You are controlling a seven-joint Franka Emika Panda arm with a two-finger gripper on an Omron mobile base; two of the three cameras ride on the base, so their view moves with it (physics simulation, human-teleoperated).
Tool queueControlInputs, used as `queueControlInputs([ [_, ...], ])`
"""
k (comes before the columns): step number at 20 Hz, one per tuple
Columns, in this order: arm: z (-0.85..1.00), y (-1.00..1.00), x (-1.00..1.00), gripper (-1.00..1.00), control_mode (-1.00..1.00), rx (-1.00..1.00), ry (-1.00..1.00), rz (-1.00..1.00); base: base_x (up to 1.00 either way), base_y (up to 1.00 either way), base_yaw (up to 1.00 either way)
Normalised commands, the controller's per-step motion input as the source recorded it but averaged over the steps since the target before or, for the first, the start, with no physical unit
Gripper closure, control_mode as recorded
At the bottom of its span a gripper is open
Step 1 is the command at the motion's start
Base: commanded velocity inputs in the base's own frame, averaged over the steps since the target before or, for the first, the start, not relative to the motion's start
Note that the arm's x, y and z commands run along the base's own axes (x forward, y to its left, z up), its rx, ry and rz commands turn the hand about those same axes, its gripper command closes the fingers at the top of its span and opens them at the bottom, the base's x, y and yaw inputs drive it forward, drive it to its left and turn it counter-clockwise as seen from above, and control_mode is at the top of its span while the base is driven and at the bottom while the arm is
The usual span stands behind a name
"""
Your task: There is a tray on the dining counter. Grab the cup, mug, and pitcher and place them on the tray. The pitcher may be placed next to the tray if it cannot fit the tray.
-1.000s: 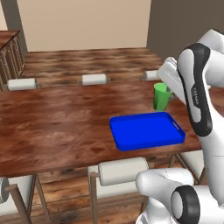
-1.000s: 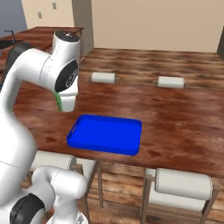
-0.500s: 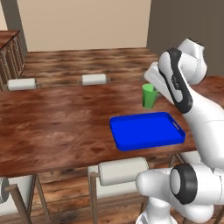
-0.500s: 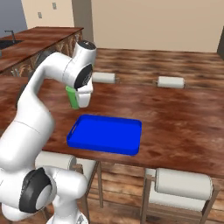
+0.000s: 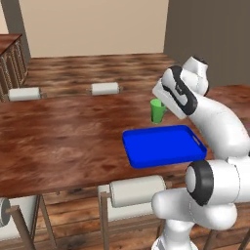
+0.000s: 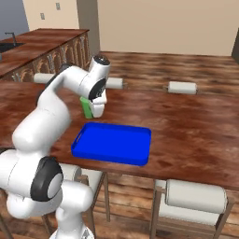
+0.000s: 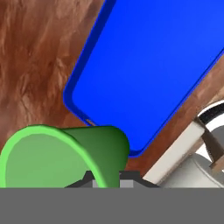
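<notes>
A long glossy reddish-brown wood-grain dining counter (image 5: 63, 141) runs across a kitchen with a wood floor and beige walls; above it the two-finger gripper (image 6: 96, 109) has its jaws drawn in tight on the small bright green tapered cup (image 5: 157, 111), gripping it at the rim; in the hand view the cup (image 7: 65, 155) lies just above the finger tips, its open mouth turned toward the camera. Just beyond the fingers and below the cup sits the flat bright blue rectangular tray (image 6: 114, 142) with rounded corners and a low rim, bare inside (image 7: 153, 65); the cup hangs clear of the counter beside the tray's far edge (image 5: 161, 129), not over its middle. Further out, pale cushioned stools (image 5: 136, 191) stand along the counter's near side, others (image 6: 182, 87) along its far side.
</notes>
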Motion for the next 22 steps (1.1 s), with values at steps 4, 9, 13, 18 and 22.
queueControlInputs([
  [4,-0.49,0.00,0.69,1.00,-1.00,0.00,0.02,0.00,0.00,0.00,0.00],
  [9,-0.38,0.00,0.58,1.00,-1.00,0.00,0.04,0.00,0.00,0.00,0.00],
  [13,-0.31,0.00,0.48,1.00,-1.00,0.00,0.07,0.00,0.00,0.00,0.00],
  [18,-0.18,0.00,0.38,1.00,-1.00,0.00,0.09,0.00,0.00,0.00,0.00],
  [22,-0.21,0.03,0.33,1.00,-1.00,0.00,0.05,0.00,0.00,0.00,0.00],
])
